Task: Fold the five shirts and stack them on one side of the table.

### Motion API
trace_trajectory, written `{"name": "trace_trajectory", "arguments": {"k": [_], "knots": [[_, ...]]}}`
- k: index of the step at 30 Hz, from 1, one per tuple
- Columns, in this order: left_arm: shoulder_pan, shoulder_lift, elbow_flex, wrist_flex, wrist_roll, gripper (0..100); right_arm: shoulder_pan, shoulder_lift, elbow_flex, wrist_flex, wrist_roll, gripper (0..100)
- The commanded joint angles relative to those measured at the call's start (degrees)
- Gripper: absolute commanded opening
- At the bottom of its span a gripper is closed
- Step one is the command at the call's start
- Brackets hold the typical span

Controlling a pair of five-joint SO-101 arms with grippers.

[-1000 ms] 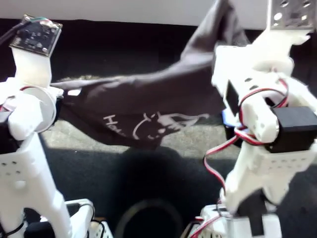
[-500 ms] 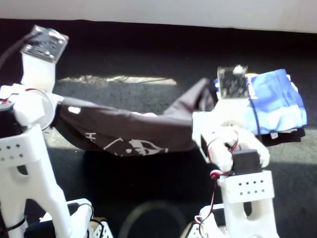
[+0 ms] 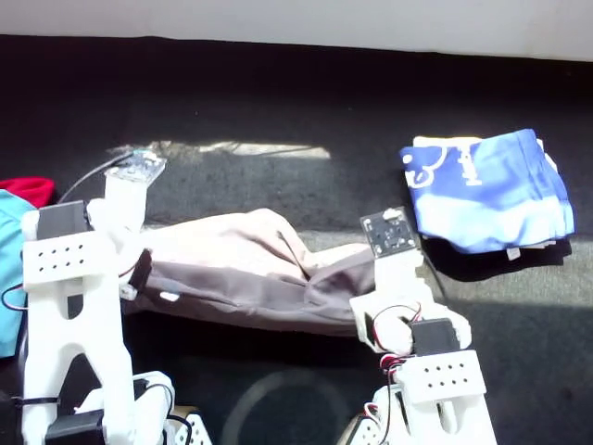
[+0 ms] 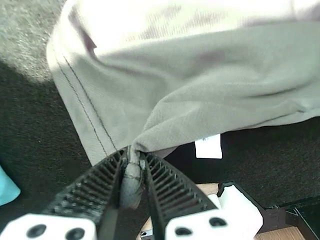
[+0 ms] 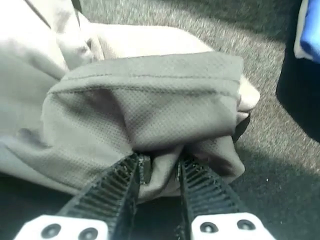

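Left gripper (image 4: 132, 159) clenched on a bunched edge of the crumpled grey-brown knit shirt (image 3: 232, 273), right gripper (image 5: 160, 167) pinching the hemmed fold at its other end, the garment lying between them on the dark, sunlit felt table top (image 3: 278, 102) below a pale wall (image 3: 296, 19). Beyond the right gripper sits a folded blue-and-white shirt (image 3: 486, 185) atop light-coloured garments; a teal cloth (image 3: 7, 269) and a red cloth (image 3: 28, 188) lie just outside the left gripper.

Dark table (image 3: 278, 93), sunlit patch (image 3: 243, 148), pale wall (image 3: 278, 17) behind
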Motion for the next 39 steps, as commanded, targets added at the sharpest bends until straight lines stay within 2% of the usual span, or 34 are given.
{"name": "trace_trajectory", "arguments": {"k": [1, 6, 10, 14, 18, 20, 24, 29, 39], "knots": [[0.2, -1.2, 0.0, -0.8, -0.2, 1, -0.3, -0.7, -8.5, 6.8, 4.2, 9.1], [0.1, -1.2, 0.1, -0.8, -0.2, 1, 0.0, -0.4, -27.6, 14.5, 6.7, 9.1], [0.0, -1.2, 0.3, -0.8, -0.2, 1, 0.0, 0.0, -38.7, 14.5, 6.6, 9.1], [0.0, -1.2, 0.0, -0.8, -0.2, 1, 0.0, 5.7, -36.9, 8.6, 6.4, 9.1], [0.0, -1.2, 0.0, -0.8, -0.2, 1, 0.0, 18.9, -30.7, -2.0, 1.0, 9.1], [0.0, -1.2, 0.0, -0.8, -0.2, 1, -0.2, 26.2, -30.7, -3.4, -0.8, 9.1], [0.0, -1.2, 0.0, -0.8, -0.2, 1, -0.4, 35.6, -34.6, 1.7, -2.2, 9.1], [0.0, -1.2, 0.0, -0.8, -0.2, 1, -0.4, 38.6, -38.4, 10.8, -1.6, 9.1], [0.1, -1.2, 0.0, -0.9, -0.2, 1, -0.4, 38.5, -38.5, 17.6, 6.6, 8.7]]}}
